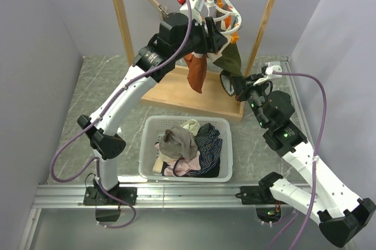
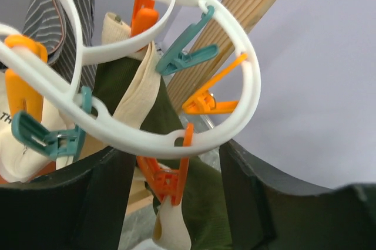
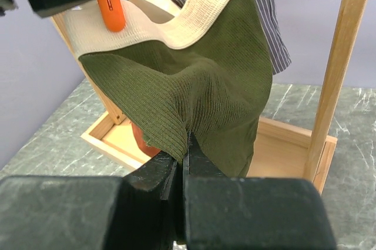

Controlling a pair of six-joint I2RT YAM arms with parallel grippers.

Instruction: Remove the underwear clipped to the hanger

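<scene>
The white hanger [image 1: 218, 10] hangs from a wooden rail and shows close up in the left wrist view [image 2: 194, 138]. A dark olive green brief [image 1: 232, 59] with a cream waistband hangs from orange pegs [image 3: 108, 0]. My right gripper [image 1: 230, 84] is shut on its lower edge [image 3: 187, 138]. My left gripper [image 1: 218, 37] is open, its fingers [image 2: 258, 197] on either side of an orange peg [image 2: 167, 176] that clips the cream band. A rust-orange brief [image 1: 195, 74] and a grey pin-striped one [image 3: 267, 21] also hang there.
The wooden rack [image 1: 267, 21] stands on a tray-like base [image 1: 176, 94] at the back. A white basket [image 1: 147, 139] holding several cloth pieces sits in front of it between the arms. Empty teal pegs [image 2: 182, 53] dangle from the ring.
</scene>
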